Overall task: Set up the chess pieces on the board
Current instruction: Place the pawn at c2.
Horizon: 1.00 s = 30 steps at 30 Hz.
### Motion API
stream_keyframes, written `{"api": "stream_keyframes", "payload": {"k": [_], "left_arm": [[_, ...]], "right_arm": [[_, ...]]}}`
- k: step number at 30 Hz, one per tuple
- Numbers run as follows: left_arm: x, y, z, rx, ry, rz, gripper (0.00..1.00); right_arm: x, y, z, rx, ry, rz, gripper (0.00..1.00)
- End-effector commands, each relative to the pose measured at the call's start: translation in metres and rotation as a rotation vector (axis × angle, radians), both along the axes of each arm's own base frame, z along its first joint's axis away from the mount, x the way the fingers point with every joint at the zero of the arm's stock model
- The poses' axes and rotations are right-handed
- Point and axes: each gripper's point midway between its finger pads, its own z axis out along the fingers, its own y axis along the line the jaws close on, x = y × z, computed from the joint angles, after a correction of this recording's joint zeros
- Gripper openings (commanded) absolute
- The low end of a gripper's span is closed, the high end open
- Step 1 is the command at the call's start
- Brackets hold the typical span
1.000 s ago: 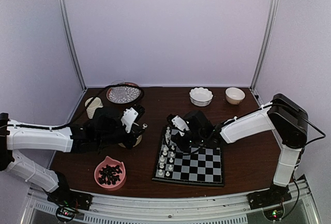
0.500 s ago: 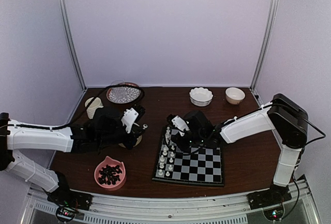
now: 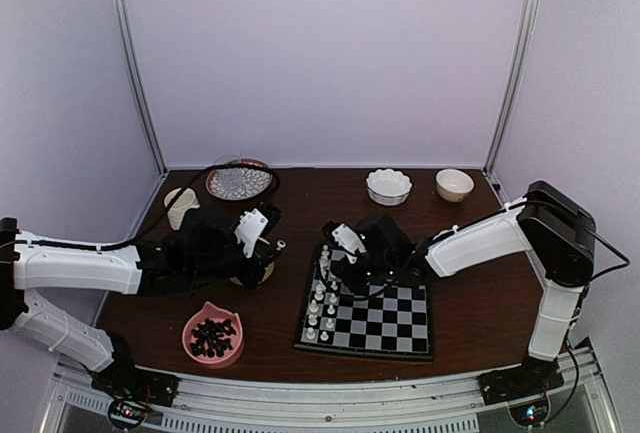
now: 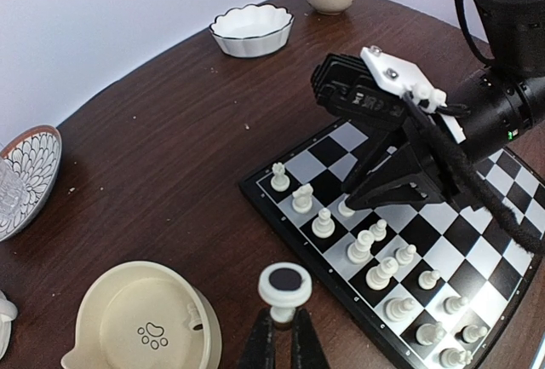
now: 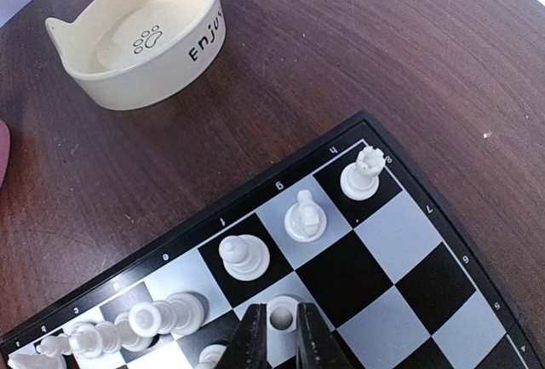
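Gently: these pieces (image 4: pixel 323 224) are likely light, hard and tippy, so pinch the stem, as your left gripper (image 4: pixel 283 325) clamps one off the board (image 5: pixel 387 220), while the right gripper (image 5: pixel 279 325) narrowly straddles another on it, grip unclear.

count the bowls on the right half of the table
2: a scalloped white bowl and a smaller plain bowl to its right, both at the back. None looks hidden.

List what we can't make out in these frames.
Right gripper grip on the white piece: right wrist, bottom edge cuts contact.
Cream bowl: top view, left arm covers most.
Black pieces in pink bowl: top view, too small to identify.
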Motion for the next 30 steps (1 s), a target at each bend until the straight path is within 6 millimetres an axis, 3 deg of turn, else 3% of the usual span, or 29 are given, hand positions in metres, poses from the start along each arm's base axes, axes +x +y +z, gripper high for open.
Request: {"api": "stream_keyframes", "payload": {"k": [1, 5, 11, 19, 24, 28, 30], "left_arm": [[0.004, -0.005, 0.011, -0.028, -0.026, -0.007, 0.0], [0.004, -0.006, 0.01, -0.029, -0.022, -0.014, 0.0], [-0.005, -0.019, 0.01, -0.046, 0.0, -0.095, 0.0], [-0.037, -0.051, 0.014, -0.098, 0.08, -0.341, 0.0], [-0.038, -0.053, 0.012, -0.089, 0.096, -0.347, 0.0], [-0.042, -0.056, 0.011, -0.087, 0.108, -0.379, 0.0], [-0.046, -0.06, 0.011, -0.084, 0.118, -0.413, 0.0]], "right_arm": [[0.001, 0.004, 0.008, 0.011, -0.015, 0.007, 0.16], [0.001, 0.001, 0.022, 0.025, -0.043, 0.003, 0.16], [-0.009, -0.006, 0.067, 0.103, -0.104, 0.021, 0.19], [-0.055, 0.003, 0.11, 0.119, -0.241, 0.243, 0.3], [-0.052, 0.001, 0.133, 0.144, -0.324, 0.199, 0.33], [-0.066, -0.003, 0.151, 0.188, -0.527, 0.244, 0.41], [-0.079, -0.006, 0.145, 0.151, -0.628, 0.326, 0.42]]}}
